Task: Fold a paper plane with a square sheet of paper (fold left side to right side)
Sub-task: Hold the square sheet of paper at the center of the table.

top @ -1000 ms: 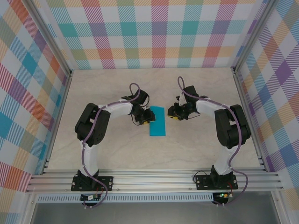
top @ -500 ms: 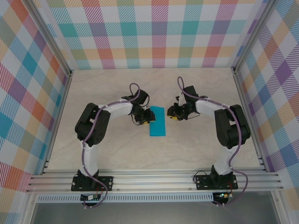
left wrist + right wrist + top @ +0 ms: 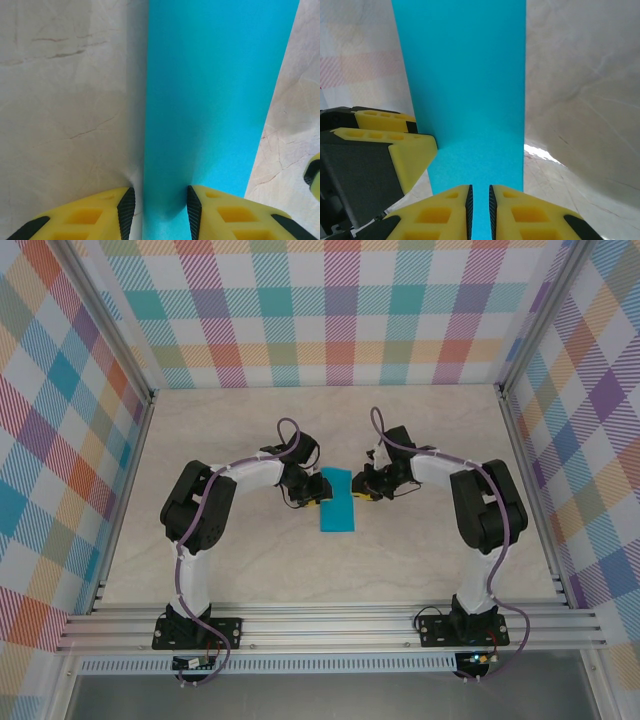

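**Inspector:** Start with the top view.

**Operator:** The sheet of paper lies on the table between my two arms, folded to a narrow strip. My left tool sits at its left edge and my right tool at its upper right edge. Both sets of jaws are too small from here to read.

**Inspector:** And the left wrist?

**Operator:** Here the gap is plain. My left tool stands partly open. Its left fingertip is over bare table just off the paper's edge, and the other is over the blue. Nothing is clamped. The strip's near end is cut off at the bottom of the picture. A yellow corner of the right tool shows at the right border.

**Inspector:** Right wrist?

**Operator:** My right tool is nearly closed, with a thin slit between the pads and blue showing in it. I cannot tell whether the pads pinch the sheet of paper or merely stand over it, because the contact falls below the picture. The left tool meets the strip's left edge. Near my fingers the right edge appears raised off the table.
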Robot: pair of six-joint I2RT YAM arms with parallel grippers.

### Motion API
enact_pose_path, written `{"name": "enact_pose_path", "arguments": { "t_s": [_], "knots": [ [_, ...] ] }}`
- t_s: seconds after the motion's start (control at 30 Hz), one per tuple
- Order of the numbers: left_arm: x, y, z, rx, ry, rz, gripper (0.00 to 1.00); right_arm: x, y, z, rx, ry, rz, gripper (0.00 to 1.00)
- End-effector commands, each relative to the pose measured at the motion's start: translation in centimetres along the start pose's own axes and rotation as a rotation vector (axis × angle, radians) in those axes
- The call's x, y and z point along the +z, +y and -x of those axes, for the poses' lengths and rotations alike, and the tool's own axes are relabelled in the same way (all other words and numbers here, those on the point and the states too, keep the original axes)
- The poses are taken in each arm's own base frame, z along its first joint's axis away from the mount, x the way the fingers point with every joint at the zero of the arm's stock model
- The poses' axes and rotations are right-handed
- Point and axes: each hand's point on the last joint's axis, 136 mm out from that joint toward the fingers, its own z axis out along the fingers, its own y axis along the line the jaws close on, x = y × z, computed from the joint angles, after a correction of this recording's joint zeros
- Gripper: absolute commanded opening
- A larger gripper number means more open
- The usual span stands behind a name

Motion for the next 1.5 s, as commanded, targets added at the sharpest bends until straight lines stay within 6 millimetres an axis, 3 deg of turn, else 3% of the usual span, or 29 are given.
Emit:
{"name": "enact_pose_path", "arguments": {
  "t_s": [0.0, 0.43, 0.93, 1.1, 1.33, 1.47],
  "knots": [
    [1.4, 2.4, -0.7, -0.03, 0.024, 0.095, 0.36, 0.8, 1.1, 0.1, -0.019, 0.031, 0.035, 0.16],
    [1.5, 2.3, -0.7, -0.029, 0.026, 0.094, 0.36, 2.4, -0.9, -0.4, 0.018, 0.071, -0.036, 0.16],
    [0.7, 1.8, -0.4, -0.017, 0.01, 0.084, 0.37, 3.3, -4.6, -1.5, 0.073, 0.12, -0.192, 0.16],
    [-0.8, 1.0, 0.2, 0.003, -0.013, 0.065, 0.41, 3.7, -5.2, -1.8, 0.084, 0.135, -0.205, 0.14],
    [-4.8, 0.3, 1.2, 0.019, -0.081, 0.041, 0.48, 4.1, -5.9, -2.1, 0.092, 0.147, -0.221, 0.13],
    [-6.6, -1.3, 1.2, 0.053, -0.111, -0.013, 0.5, 4.2, -6.0, -2.2, 0.094, 0.15, -0.223, 0.13]
  ]
}}
